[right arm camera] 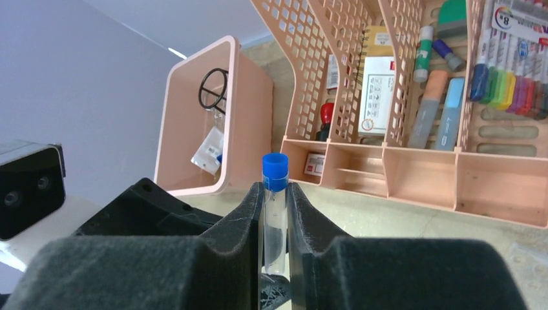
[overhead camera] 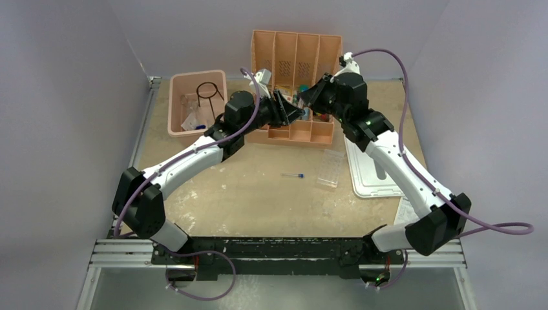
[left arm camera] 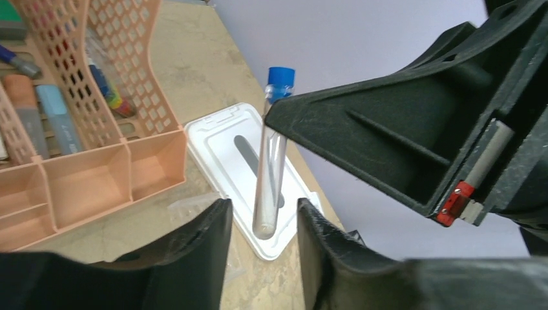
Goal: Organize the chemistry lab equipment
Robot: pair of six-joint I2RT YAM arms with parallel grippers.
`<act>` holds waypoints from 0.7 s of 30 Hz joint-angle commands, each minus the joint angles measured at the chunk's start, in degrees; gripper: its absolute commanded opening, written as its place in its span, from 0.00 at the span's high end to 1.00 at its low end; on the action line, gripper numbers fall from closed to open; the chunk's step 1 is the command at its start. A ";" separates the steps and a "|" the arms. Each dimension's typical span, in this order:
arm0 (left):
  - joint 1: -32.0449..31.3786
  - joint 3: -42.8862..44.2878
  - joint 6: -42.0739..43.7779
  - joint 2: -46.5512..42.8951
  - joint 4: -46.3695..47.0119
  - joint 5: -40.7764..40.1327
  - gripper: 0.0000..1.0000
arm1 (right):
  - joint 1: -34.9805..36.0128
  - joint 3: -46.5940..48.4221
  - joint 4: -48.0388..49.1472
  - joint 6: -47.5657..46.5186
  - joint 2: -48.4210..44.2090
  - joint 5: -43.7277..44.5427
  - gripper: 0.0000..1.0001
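Top external: both arms meet over the desk (overhead camera: 258,194) by the orange organizer (overhead camera: 296,39). Left wrist: the blue-capped tube (left arm camera: 270,174) hangs upright, its rounded end between the left jaws, which are parted and clear of it. Right wrist: the right jaws pinch it just under the cap

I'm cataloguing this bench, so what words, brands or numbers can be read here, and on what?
"8": on the label of the marker pack, right wrist view; the rest of that label is unreadable.
White and red box: print too small to read.
Packet in the pink bin: label blurred.
Blue-capped tube: no marking visible.
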 commanded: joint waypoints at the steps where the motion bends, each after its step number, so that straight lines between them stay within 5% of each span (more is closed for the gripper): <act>1: 0.19 0.61 -1.44 0.61 6.61 4.95 0.63 | -0.32 -1.42 2.04 2.59 -3.26 -1.16 0.87; 10: 0.18 2.00 2.98 0.72 4.29 7.72 0.89 | -0.43 -0.07 -0.76 0.99 -3.29 -4.11 0.84; 15: 0.20 5.95 11.65 1.25 -5.78 9.65 1.00 | -0.88 2.55 -5.62 -1.33 -1.65 -7.05 0.54; 21: 0.38 6.38 18.43 0.72 -10.62 15.77 1.00 | -3.17 4.06 -11.08 -1.49 -0.64 -15.12 0.40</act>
